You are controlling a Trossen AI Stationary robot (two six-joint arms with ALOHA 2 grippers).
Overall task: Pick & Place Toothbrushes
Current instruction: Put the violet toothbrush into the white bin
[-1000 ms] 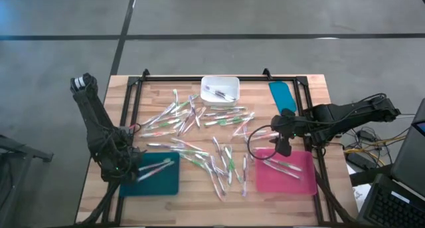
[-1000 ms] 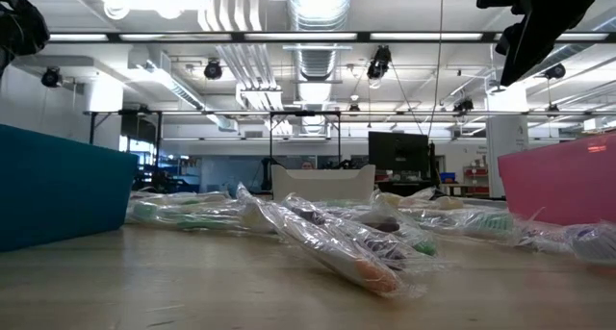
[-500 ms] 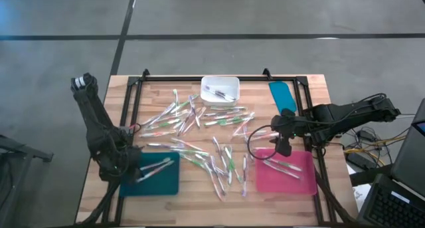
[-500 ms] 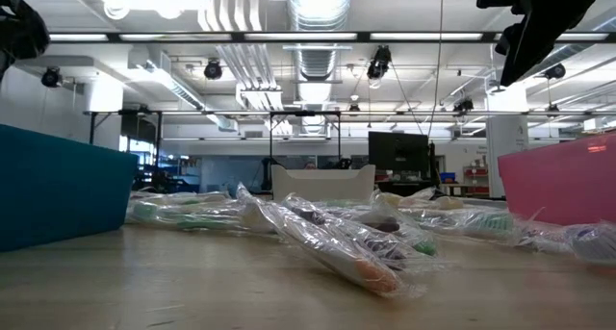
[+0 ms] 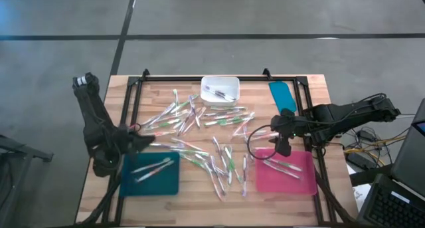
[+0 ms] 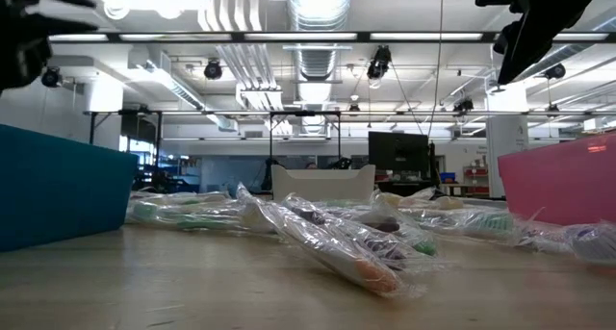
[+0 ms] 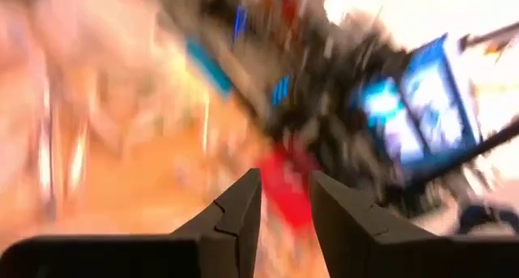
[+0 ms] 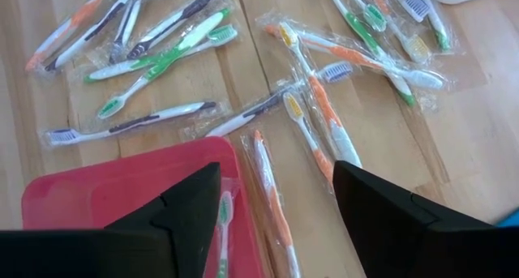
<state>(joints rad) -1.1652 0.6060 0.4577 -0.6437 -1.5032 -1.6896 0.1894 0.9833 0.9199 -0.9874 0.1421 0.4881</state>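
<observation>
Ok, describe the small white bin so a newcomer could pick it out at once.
Look at the wooden table from above and find its far edge. The white bin sits at the middle there, above the scattered toothbrushes. It is the only white container; the trays are teal or pink.

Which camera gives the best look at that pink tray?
The high view: the whole pink tray shows from above, with toothbrushes lying in it. The low view catches only its side wall, the right wrist view just one corner, and the left wrist view is a blur.

Even, bright light is cast from ceiling fixtures (image 6: 318, 3) that are blown out to glare in the low view — the left wrist view is smeared throughout by motion blur — while only soft shadows are thrown on the table (image 5: 192, 181).
</observation>
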